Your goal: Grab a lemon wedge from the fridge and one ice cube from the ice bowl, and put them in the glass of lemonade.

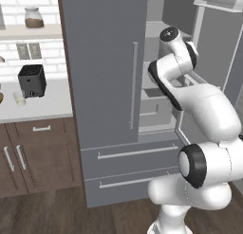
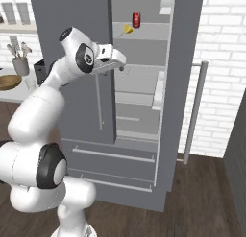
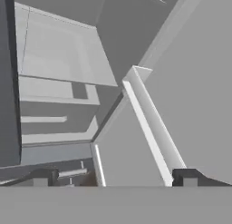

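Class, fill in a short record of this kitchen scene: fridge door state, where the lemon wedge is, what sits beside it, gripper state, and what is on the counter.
fridge door: fridge right door swung open, left door shut
lemon wedge: lemon wedge on an upper shelf inside the fridge
beside it: red can to its right
gripper: gripper open, holding nothing, in front of the fridge opening
counter: ice bowl, utensil cup, toaster, glass of lemonade

One fridge [image 2: 139, 97] is standing here, with two long drawer handles showing below. One lemon wedge [image 2: 127, 29] and one red can [image 2: 136, 19] are sitting on its upper shelf. One toaster [image 1: 32, 80], one jar [image 1: 33, 17], one wooden bowl [image 2: 8, 81] and one utensil cup [image 2: 20, 65], holding perhaps three utensils, are resting nearby.
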You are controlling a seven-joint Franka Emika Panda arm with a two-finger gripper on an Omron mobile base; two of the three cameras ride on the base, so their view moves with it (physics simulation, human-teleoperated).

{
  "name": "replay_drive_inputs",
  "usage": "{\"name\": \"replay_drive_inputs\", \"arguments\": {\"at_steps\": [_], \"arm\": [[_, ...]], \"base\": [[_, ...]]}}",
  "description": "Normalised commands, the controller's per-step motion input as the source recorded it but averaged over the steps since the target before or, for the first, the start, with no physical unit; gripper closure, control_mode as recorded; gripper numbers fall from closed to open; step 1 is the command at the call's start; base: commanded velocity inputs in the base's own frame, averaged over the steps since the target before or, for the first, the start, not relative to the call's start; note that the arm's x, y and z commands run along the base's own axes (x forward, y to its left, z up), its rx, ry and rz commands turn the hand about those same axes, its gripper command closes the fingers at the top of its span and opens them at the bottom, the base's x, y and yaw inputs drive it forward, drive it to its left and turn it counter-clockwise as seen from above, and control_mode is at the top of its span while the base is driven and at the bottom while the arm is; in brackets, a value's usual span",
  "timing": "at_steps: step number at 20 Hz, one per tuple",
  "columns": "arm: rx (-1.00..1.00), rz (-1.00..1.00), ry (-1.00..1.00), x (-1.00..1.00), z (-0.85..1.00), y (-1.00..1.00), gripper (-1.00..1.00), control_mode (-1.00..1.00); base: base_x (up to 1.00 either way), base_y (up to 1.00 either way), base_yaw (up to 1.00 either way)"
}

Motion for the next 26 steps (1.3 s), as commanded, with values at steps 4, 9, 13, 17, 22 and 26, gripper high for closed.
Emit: {"name": "replay_drive_inputs", "arguments": {"at_steps": [4, 9, 13, 17, 22, 26], "arm": [[0.44, 0.46, -0.11, -0.04, 0.04, 0.59, -1.00, -1.00], [0.04, 0.27, 0.06, -0.15, 0.52, 0.57, -1.00, -1.00], [0.00, 0.11, 0.05, 0.00, 0.09, 0.78, -1.00, -1.00], [0.03, 0.04, 0.00, 0.02, -0.09, 0.64, -1.00, -1.00], [0.04, -0.02, 0.00, 0.31, -0.14, 0.26, -1.00, -1.00], [0.03, -0.12, 0.00, 0.41, -0.16, 0.00, -1.00, -1.00]], "base": [[0.00, 0.00, 0.00], [0.00, 0.00, 0.00], [0.00, 0.00, 0.00], [0.00, 0.00, 0.00], [0.00, 0.00, 0.00], [0.00, 0.00, 0.00]]}}
